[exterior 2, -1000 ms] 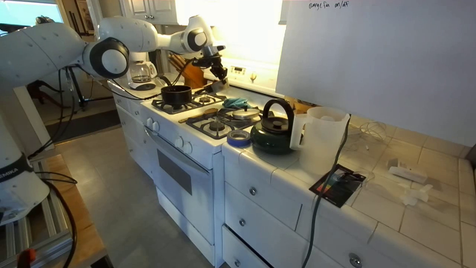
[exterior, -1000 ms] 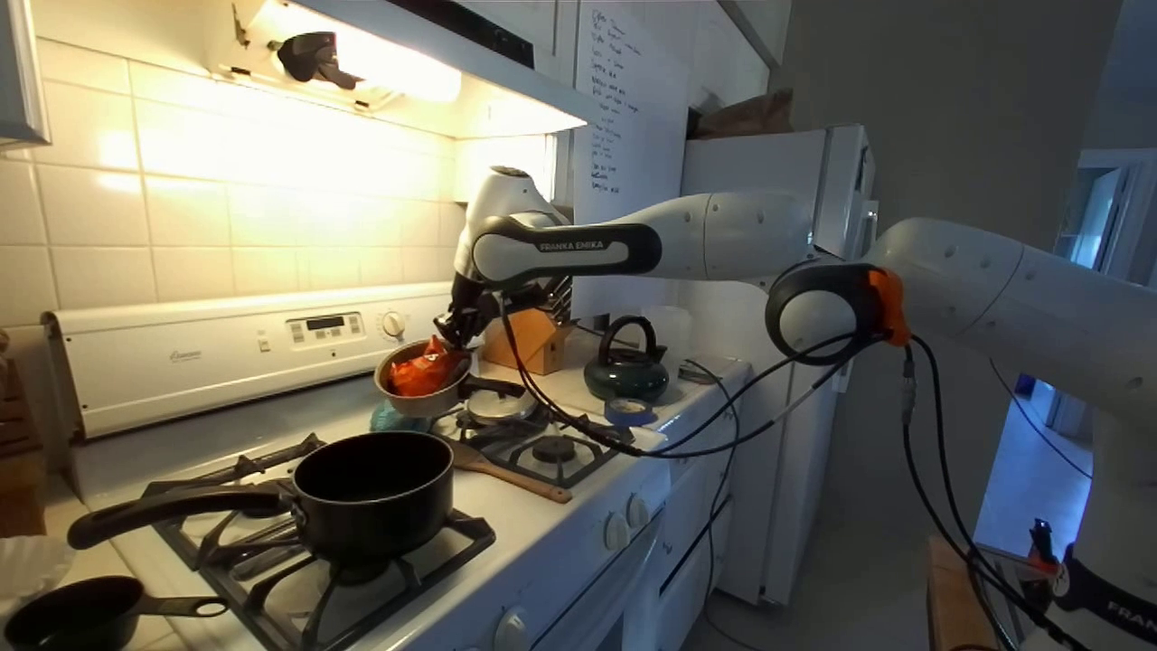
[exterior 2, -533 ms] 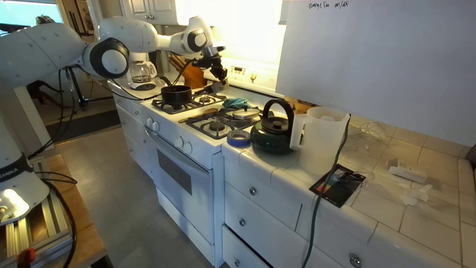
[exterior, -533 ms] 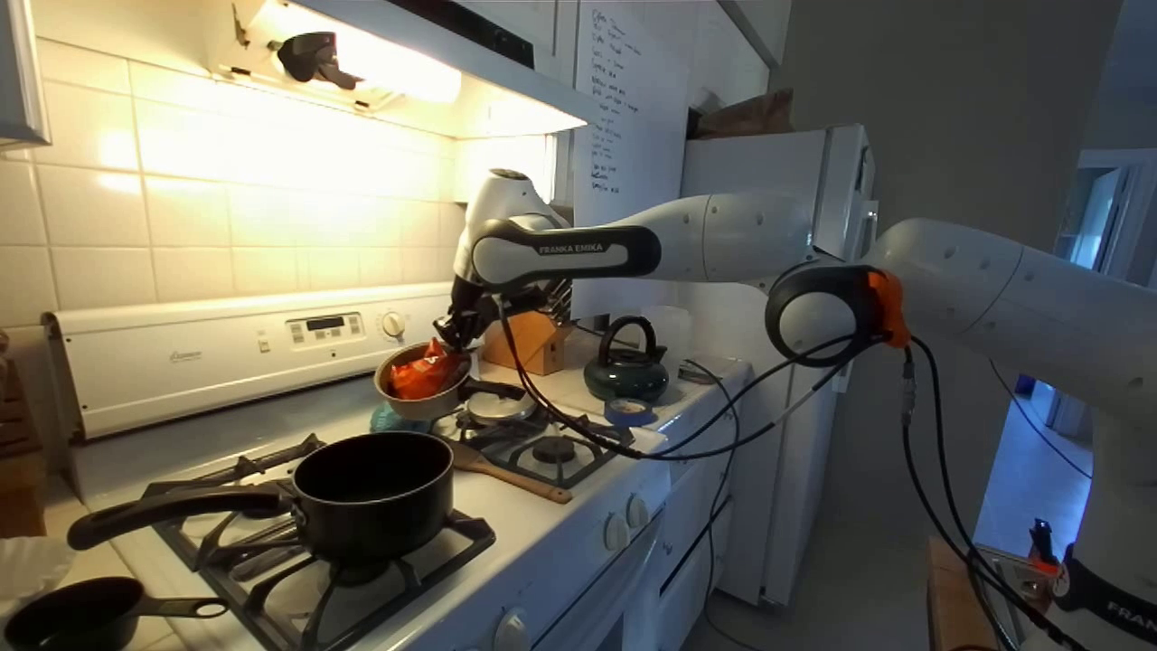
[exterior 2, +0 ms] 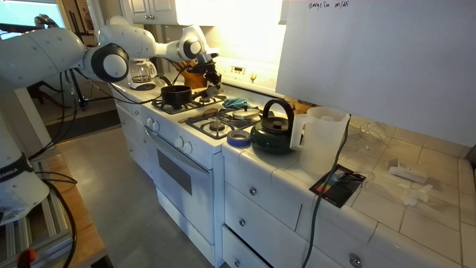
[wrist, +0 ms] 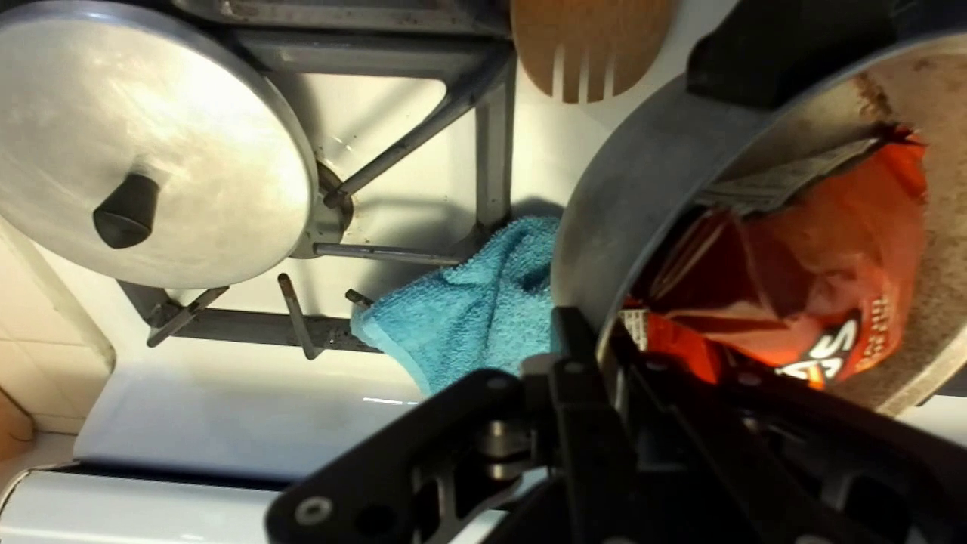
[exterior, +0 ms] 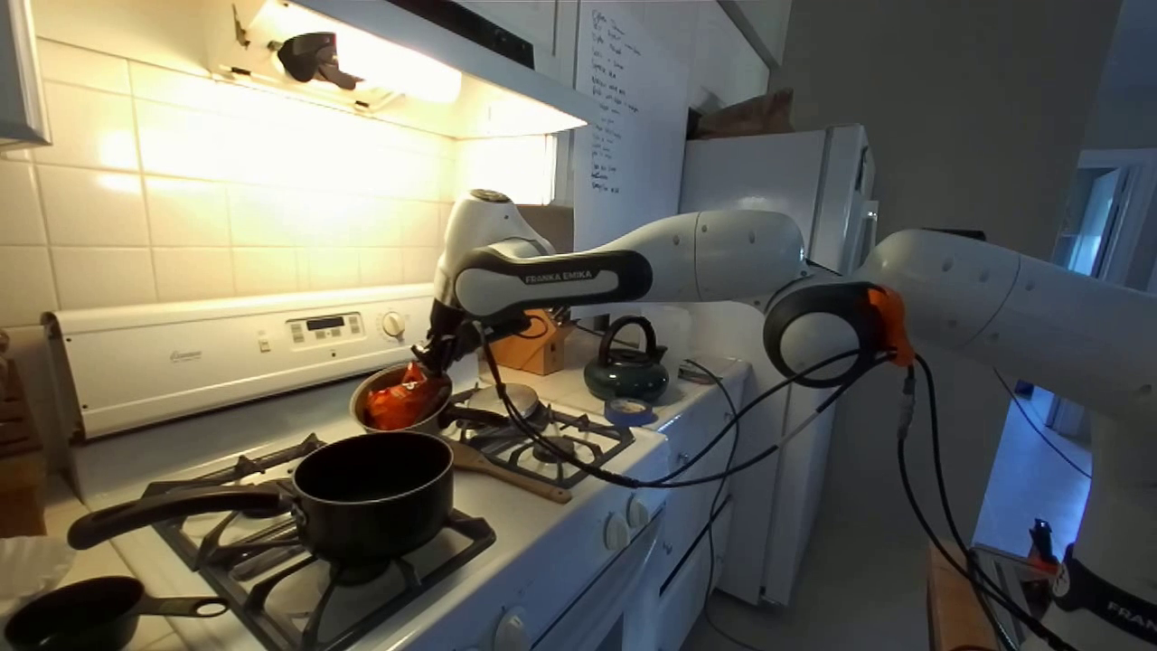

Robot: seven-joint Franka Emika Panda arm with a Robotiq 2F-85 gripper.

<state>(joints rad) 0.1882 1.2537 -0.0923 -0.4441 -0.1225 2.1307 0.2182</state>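
My gripper (wrist: 599, 332) is shut on the rim of a grey metal pot (wrist: 642, 174), one finger outside the wall and the other inside. A crumpled orange-red snack bag (wrist: 801, 287) lies in the pot, beside the inner finger. An exterior view shows the pot (exterior 2: 214, 92) tilted near the back burner, its dark handle pointing toward the front of the stove. From the opposite angle, the bag (exterior: 398, 402) shows in the pot's mouth under my gripper (exterior: 432, 362). The saucepan hides the pot's base there, so contact with the stove is unclear.
A teal cloth (wrist: 476, 310) lies beside the pot, close to a metal lid (wrist: 219, 143) on the grate. A slotted wooden spatula (wrist: 589, 45) rests on the stove. The range hood (exterior: 425, 54) hangs overhead. A green kettle (exterior 2: 273, 137) and blue tape (exterior 2: 238, 138) stand nearby.
Within the last half second the arm has moved down, carrying the pot and bag lower and closer to the black saucepan. Before that it barely moved. My grip on the rim is unchanged.
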